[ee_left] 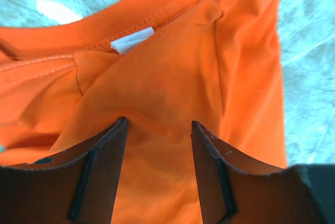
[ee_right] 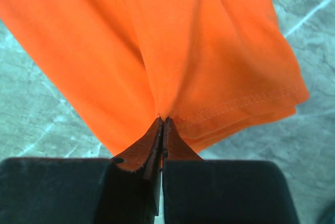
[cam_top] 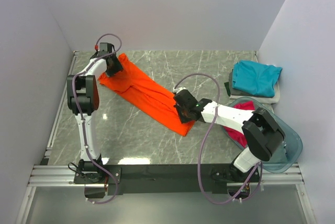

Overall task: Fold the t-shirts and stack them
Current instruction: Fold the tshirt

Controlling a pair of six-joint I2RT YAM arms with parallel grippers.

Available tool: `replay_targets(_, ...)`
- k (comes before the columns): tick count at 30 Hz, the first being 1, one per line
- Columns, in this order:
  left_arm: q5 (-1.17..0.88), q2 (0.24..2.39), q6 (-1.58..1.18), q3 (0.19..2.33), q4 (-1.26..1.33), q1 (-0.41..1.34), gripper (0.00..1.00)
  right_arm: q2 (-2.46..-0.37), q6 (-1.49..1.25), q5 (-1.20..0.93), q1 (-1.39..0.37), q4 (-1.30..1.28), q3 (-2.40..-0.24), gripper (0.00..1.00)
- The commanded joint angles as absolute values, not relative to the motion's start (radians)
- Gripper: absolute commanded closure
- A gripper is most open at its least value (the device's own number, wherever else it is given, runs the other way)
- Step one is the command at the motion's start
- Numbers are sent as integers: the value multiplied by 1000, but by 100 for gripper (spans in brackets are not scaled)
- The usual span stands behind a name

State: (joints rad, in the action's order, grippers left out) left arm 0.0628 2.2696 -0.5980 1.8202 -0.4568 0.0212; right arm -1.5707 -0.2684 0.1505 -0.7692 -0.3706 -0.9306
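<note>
Teal shirt already folded; orange shirt half-folded, right gripper pinched shut on its hem, left gripper half open over its collar; pink shirt left to do

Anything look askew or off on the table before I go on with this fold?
The bright orange cloth t-shirt lies slantwise across the table as a narrow, rumpled band, with loose creases bunched below its collar. The right gripper pinches it near the hem, jaws shut. Nothing looks spilled or torn.

Showing plain solid colour on the orange t-shirt, teal t-shirt and magenta-pink t-shirt; bluish on the tub; white-veined grey on the table.
</note>
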Motion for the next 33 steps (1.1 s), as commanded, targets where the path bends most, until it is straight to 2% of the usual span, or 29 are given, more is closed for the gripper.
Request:
replay_targets(1,28,2287,-581,1867,-482,25,42,-1582,-281,225,-795,-465,-988,100)
replay_targets(7,26,2333,-569,1931,-508,25,42,-1609,-287,325,-811,-560,-1028,100)
replay_targets(15,8,2378,-557,1991,-510,23,42,-1647,-273,327,-828,-572,-1032,99)
replay_targets(16,8,2366,-557,1974,-491,23,42,-1651,-275,322,-827,-574,-1032,96)
replay_targets(17,8,2350,-557,1954,-471,23,41,-1649,-275,318,-827,-572,-1034,88)
replay_targets(20,-6,2306,-560,1924,-449,25,41,-1626,-278,299,-830,-571,-1038,73)
replay_targets(26,-3,2209,-568,1930,-448,32,41,-1549,-276,284,-824,-583,-1060,51)
replay_targets(33,64,2036,-586,1807,-429,35,39,-1543,-278,239,-781,-516,-1078,50)
